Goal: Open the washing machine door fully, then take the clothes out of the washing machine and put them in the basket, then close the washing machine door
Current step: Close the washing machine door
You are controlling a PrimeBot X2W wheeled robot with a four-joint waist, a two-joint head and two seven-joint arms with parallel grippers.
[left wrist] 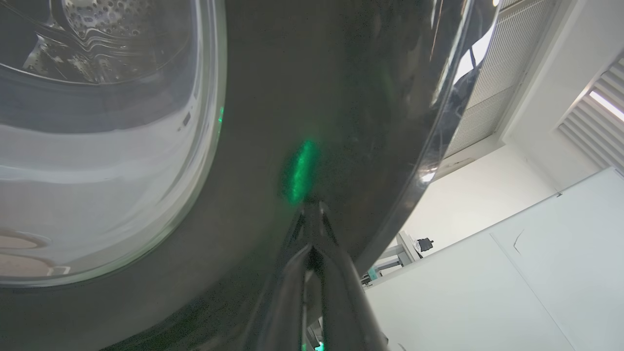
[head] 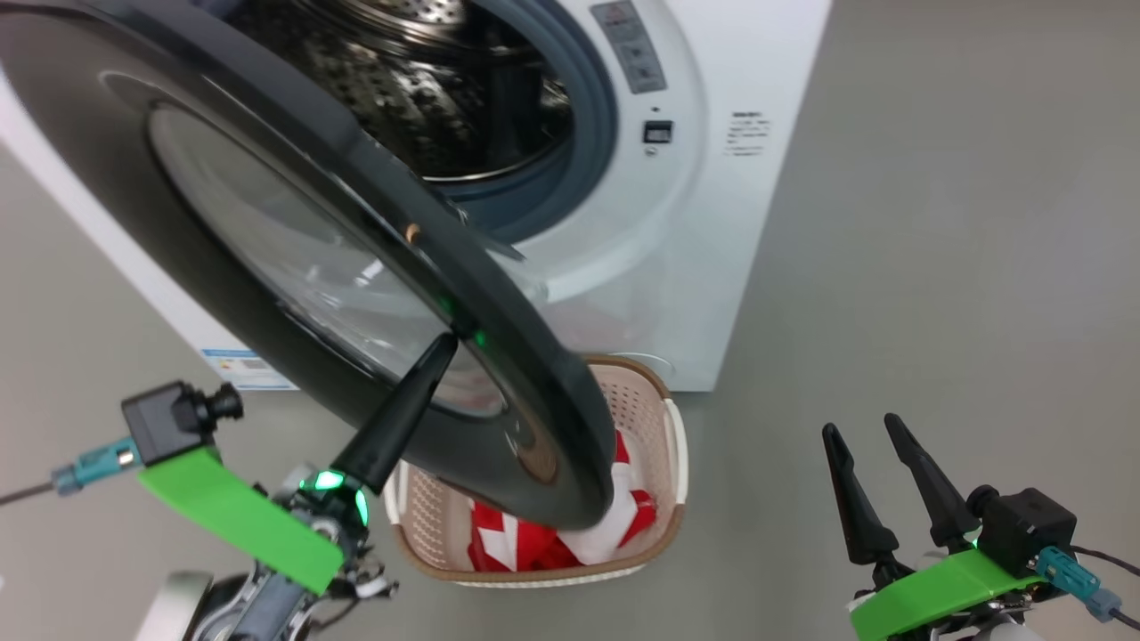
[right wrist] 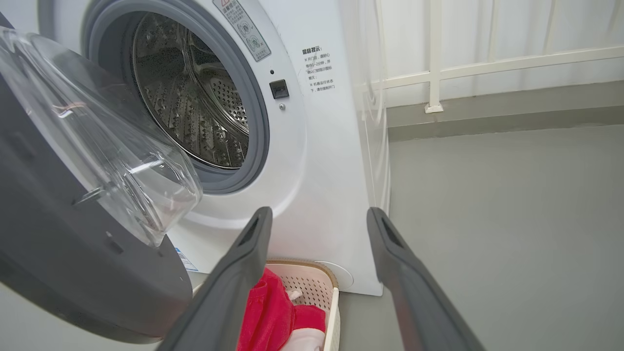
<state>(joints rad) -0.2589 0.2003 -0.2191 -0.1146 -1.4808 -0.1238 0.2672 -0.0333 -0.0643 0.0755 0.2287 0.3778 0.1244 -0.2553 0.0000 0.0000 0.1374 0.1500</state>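
Left gripper (head: 443, 349), fingers pinched together, tip on the black rim of the half-open washing machine door (head: 294, 258), apparently to push it toward the washing machine (head: 712, 223); clothes (head: 521, 543) in the basket (head: 663, 427) at its foot; right gripper (head: 861, 425) spread, empty

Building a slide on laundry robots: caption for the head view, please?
Shut left gripper touches the glossy black-rimmed round door; red-and-white clothes lie in the cream perforated basket.
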